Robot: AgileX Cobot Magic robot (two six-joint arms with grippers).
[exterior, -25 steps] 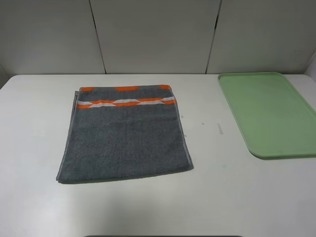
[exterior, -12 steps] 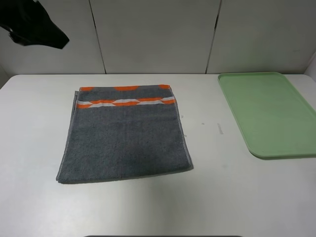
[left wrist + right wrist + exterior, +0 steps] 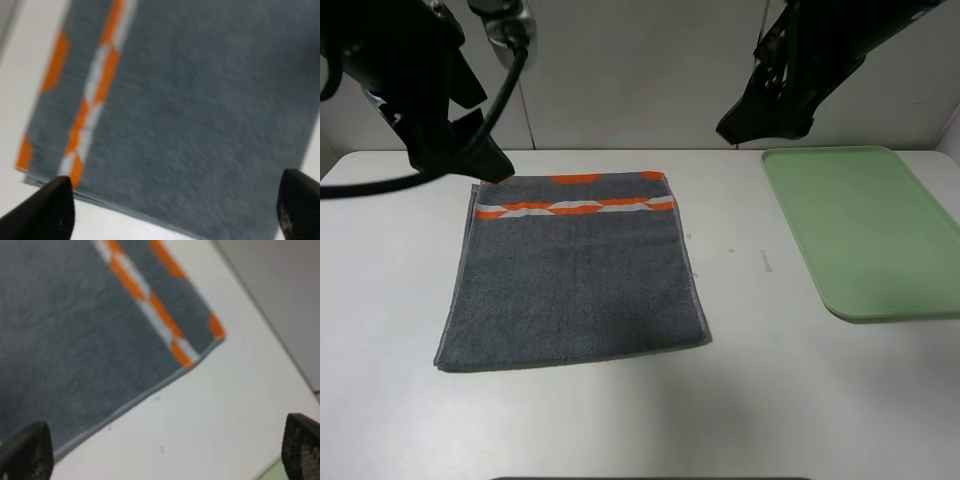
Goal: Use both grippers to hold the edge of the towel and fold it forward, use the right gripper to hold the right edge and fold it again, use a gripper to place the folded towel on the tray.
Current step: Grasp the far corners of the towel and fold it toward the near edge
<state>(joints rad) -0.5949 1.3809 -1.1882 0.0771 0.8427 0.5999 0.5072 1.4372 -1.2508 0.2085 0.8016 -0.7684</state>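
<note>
The dark grey towel (image 3: 575, 275) lies flat on the white table, its orange-and-white band at the far end. Its pale hem, the edge of the towel (image 3: 698, 290), runs down the right side and also shows in the right wrist view (image 3: 145, 397). The pale green tray (image 3: 865, 230) lies to the right, with nothing on it. My left gripper (image 3: 480, 165) hangs above the towel's far left corner, and its fingertips (image 3: 50, 210) stand wide apart and hold nothing. My right gripper (image 3: 765, 125) hovers between towel and tray near the far edge, open too, with fingertips (image 3: 25, 452) at the frame's corners.
A bare white table (image 3: 770, 400) stretches in front of the towel and between towel and tray. Pale wall panels (image 3: 630, 70) stand close behind the table's far edge. The left arm's looped black cable (image 3: 420, 180) hangs above the table's far left.
Both arms have swung down into the exterior view, the left one first, then the right. Towel and tray have not moved.
</note>
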